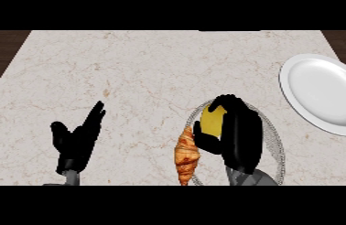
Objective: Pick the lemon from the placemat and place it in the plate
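Note:
The yellow lemon (214,119) lies on a round grey placemat (273,136) at the lower right of the counter. My right hand (241,133) covers it from the right, with fingers arched over its top and the thumb against its lower left side. A white plate (317,92) sits at the right edge of the counter, up and to the right of the placemat. My left hand (76,138) rests open at the lower left, fingers up, away from everything.
A brown croissant (186,156) lies on the placemat's left edge, just left of my right thumb. The marble counter (148,73) stretches wide to the left and behind; dark floor shows past its far corners.

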You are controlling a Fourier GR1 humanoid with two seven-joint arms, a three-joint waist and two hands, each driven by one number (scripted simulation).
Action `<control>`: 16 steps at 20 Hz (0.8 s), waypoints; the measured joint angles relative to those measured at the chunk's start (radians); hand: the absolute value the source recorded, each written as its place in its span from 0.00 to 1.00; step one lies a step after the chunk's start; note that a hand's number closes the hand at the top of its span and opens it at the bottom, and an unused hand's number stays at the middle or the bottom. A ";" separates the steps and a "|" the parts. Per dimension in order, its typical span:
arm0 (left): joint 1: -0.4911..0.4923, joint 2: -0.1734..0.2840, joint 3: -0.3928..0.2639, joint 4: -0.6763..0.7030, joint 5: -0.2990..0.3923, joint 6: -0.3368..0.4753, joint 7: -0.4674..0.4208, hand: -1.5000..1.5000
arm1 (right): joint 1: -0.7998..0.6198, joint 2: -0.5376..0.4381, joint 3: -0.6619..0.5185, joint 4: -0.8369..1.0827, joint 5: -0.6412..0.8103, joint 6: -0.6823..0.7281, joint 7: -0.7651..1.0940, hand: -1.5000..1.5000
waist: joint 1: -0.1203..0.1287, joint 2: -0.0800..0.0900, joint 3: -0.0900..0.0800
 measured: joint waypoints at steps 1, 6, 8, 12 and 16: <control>0.002 0.005 0.007 -0.001 0.007 -0.007 0.001 0.50 | 0.013 0.006 -0.002 -0.024 0.022 -0.021 0.016 1.00 | -0.001 0.000 0.000; -0.010 -0.010 0.000 0.007 -0.013 0.006 0.004 0.50 | 0.047 -0.004 -0.097 -0.105 0.013 -0.124 0.020 1.00 | -0.002 0.001 0.001; -0.010 -0.010 0.003 0.001 -0.012 0.005 0.009 0.50 | 0.058 -0.014 -0.150 -0.112 -0.025 -0.177 0.000 1.00 | 0.000 0.002 0.001; -0.011 -0.023 0.000 0.017 -0.024 0.007 -0.019 0.50 | 0.087 -0.069 -0.270 -0.123 -0.168 -0.286 -0.080 1.00 | 0.001 0.003 0.002; -0.014 -0.018 0.008 0.021 -0.020 -0.008 -0.022 0.50 | 0.098 -0.155 -0.393 -0.064 -0.308 -0.370 -0.198 1.00 | 0.004 0.003 0.002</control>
